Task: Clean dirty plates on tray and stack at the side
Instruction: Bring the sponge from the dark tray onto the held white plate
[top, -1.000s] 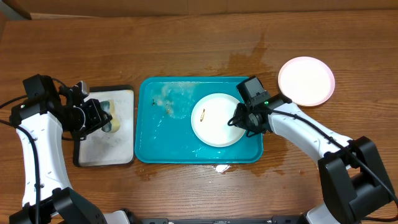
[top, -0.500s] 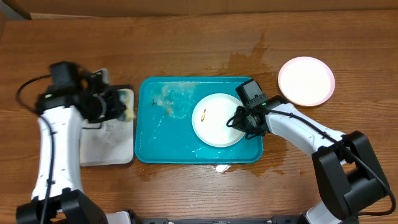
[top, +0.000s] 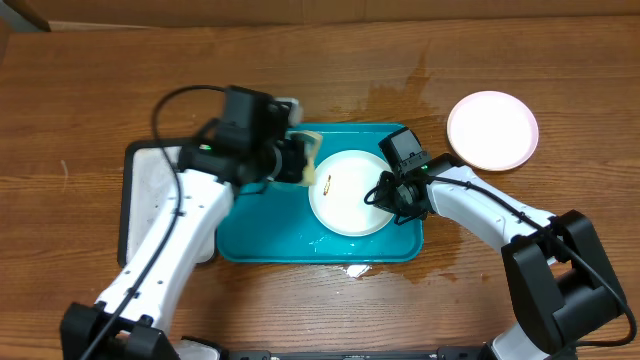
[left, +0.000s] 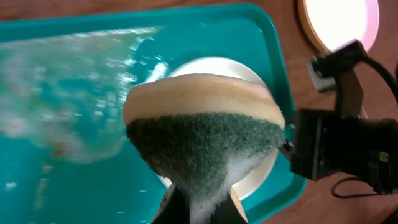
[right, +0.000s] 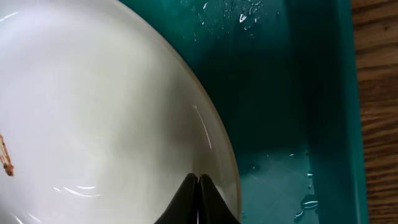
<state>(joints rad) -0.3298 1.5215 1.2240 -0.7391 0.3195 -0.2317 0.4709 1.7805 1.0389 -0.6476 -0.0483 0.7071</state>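
While left end effector (left: 202, 210) clamps sponge (left: 205, 134), right end effector (right: 198, 182) (closed) presses down on plate (right: 93, 112).

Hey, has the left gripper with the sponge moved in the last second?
Yes. The left gripper, shut on the sponge, has swung rightward from over the small black-rimmed tray to over the teal tray, beside the white plate.

surface: wooden table (top: 300, 70) | centre: teal tray (top: 260, 240) | left, just beside it: black-rimmed white tray (top: 140, 200) | right, apart: pale round plate (top: 491, 130) | wet patch (top: 400, 95) behind tray | white scrap (top: 357, 269) at front rim
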